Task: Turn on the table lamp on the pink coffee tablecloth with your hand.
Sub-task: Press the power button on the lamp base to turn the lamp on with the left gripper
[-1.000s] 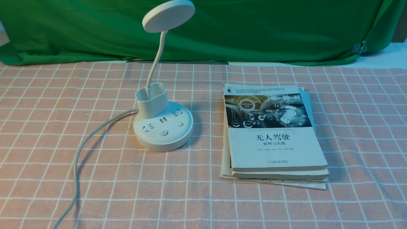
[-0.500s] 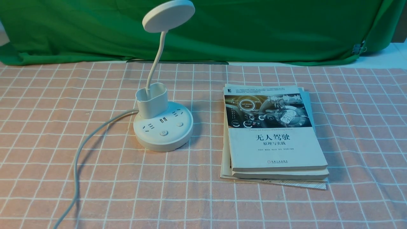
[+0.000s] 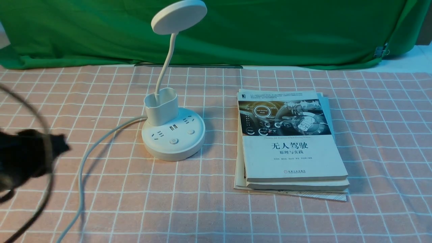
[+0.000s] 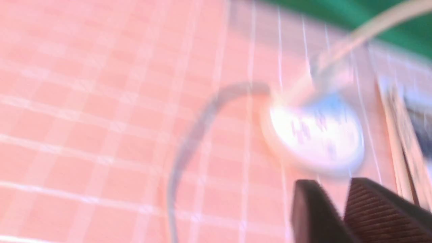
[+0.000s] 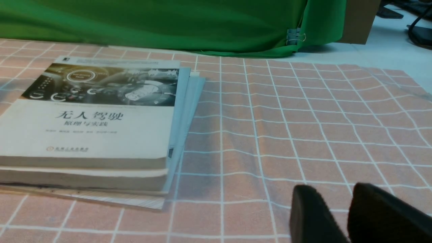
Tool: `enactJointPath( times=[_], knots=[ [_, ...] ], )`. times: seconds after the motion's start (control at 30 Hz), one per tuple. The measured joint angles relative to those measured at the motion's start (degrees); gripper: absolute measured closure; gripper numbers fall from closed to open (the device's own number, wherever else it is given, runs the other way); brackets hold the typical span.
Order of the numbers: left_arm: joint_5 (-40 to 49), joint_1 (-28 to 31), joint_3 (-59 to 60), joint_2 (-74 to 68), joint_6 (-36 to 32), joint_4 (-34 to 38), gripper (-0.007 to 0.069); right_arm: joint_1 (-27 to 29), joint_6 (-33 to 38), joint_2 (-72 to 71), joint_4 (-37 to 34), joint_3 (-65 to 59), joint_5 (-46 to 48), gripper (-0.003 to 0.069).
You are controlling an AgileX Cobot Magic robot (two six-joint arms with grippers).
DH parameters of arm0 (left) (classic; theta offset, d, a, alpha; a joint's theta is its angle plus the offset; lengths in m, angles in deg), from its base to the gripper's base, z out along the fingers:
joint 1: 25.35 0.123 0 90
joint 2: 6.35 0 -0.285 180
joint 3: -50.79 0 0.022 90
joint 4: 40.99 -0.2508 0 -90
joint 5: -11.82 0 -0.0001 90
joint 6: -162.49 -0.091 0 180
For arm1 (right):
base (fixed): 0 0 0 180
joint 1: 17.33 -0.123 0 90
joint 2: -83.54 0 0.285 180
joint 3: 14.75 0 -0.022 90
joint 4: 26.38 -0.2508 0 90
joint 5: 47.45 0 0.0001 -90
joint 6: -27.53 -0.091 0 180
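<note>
Approach step: left gripper (image 3: 62, 147), jaws nearly together, hovers at the pink coffee tablecloth's (image 3: 303, 219) left edge; next, press the table lamp's (image 3: 161, 109) button (image 3: 173, 141).

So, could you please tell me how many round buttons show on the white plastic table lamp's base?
2. The front button sits by the near edge of the white round base; the second button lies right of it, slightly farther back. The cup holder may hide others.

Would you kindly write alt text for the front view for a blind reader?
A white table lamp stands on the pink coffee tablecloth, its grey cord trailing toward the camera. A stack of books lies to its right, apart from it. The blurred black left gripper shows at the left edge, short of the lamp.
</note>
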Motion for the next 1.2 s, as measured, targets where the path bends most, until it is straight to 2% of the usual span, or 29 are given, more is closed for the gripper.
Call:
enactJointPath(
  times=[0.03, 0.07, 0.13, 0.2, 0.27, 0.37, 0.47, 0.6, 0.73, 1.2],
  knots=[
    [2.4, -1.3, -1.8, -6.6, -9.9, 8.9, 0.0576, 0.0, 0.0, 0.0, 0.0, 0.0, 0.0, 0.0418],
    [3.9, -2.6, -3.1, -10.8, -15.0, 13.3, 0.06, 0.0, 0.0, 0.0, 0.0, 0.0, 0.0, 0.0418],
    [5.4, -6.2, -6.7, -18.5, -20.3, 17.6, 0.0622, 0.0, 0.0, 0.0, 0.0, 0.0, 0.0, 0.0418],
    [5.7, -10.1, -11.6, -25.5, -21.5, 16.6, 0.0629, 0.0, 0.0, 0.0, 0.0, 0.0, 0.0, 0.0418],
    [5.9, -12.7, -15.7, -30.2, -20.2, 13.6, 0.0629, 0.0, 0.0, 0.0, 0.0, 0.0, 0.0, 0.0418],
    [6.2, -17.9, -26.1, -40.9, -13.0, 2.3, 0.0629, 0.0, 0.0, 0.0, 0.0, 0.0, 0.0, 0.0418],
    [6.4, -19.4, -34.4, -48.4, -6.2, -7.2, 0.0629, 0.0, 0.0, 0.0, 0.0, 0.0, 0.0, 0.0418],
    [6.9, -19.4, -42.5, -55.7, -1.7, -14.0, 0.0629, 0.0, 0.0, 0.0, 0.0, 0.0, 0.0, 0.0418],
    [7.2, -19.4, -47.4, -59.4, 0.4, -16.6, 0.0629, 0.0, 0.0, 0.0, 0.0, 0.0, 0.0, 0.0418],
    [6.3, -19.4, -49.7, -63.8, 0.9, -16.0, 0.0627, 0.0, 0.0, 0.0, 0.0, 0.0, 0.0, 0.0418]
  ],
)
